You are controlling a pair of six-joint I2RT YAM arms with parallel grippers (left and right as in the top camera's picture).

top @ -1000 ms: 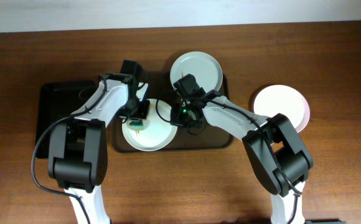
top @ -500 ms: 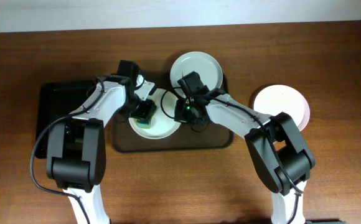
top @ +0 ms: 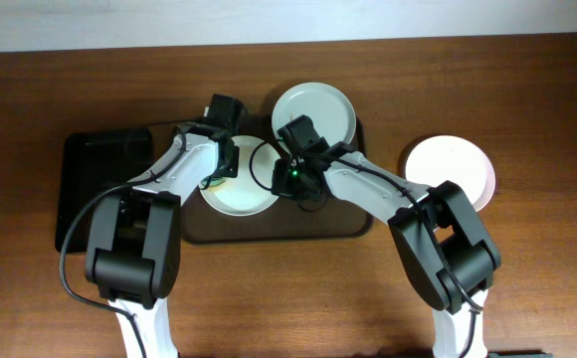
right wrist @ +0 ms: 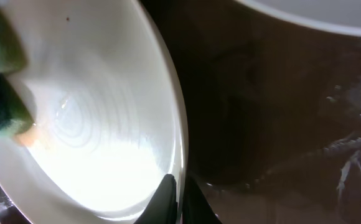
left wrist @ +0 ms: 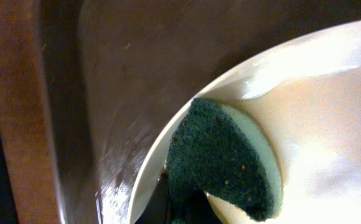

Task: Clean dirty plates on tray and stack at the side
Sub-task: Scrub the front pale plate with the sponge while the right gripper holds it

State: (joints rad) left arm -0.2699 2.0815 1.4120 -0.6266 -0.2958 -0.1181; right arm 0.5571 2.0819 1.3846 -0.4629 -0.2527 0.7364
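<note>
The dark brown tray [top: 269, 229] lies at the centre of the wooden table [top: 527, 288], with a smaller black tray [top: 99, 189] at the left of the frame. Two of the plates sit on the brown tray. One pale, clean-looking plate [top: 318, 104] is at its upper edge. The other plate [top: 244, 194] is in its left half, between the two arms. A third plate [top: 453, 159], white with a pinkish cast, rests on the table at the right, apart from the tray.

The left gripper [top: 224, 167] is clamped on a green sponge [left wrist: 221, 162], which presses on the inner face of the left-half plate just inside its rim. The sponge has a dark rough side and a paler green layer.

The right gripper [top: 284, 182] pinches this plate's right rim, with its dark fingers [right wrist: 166, 193] closed on either side of the edge. The plate's surface is glossy and wet, and a faint orange smear [right wrist: 28, 138] shows beside the sponge.
</note>
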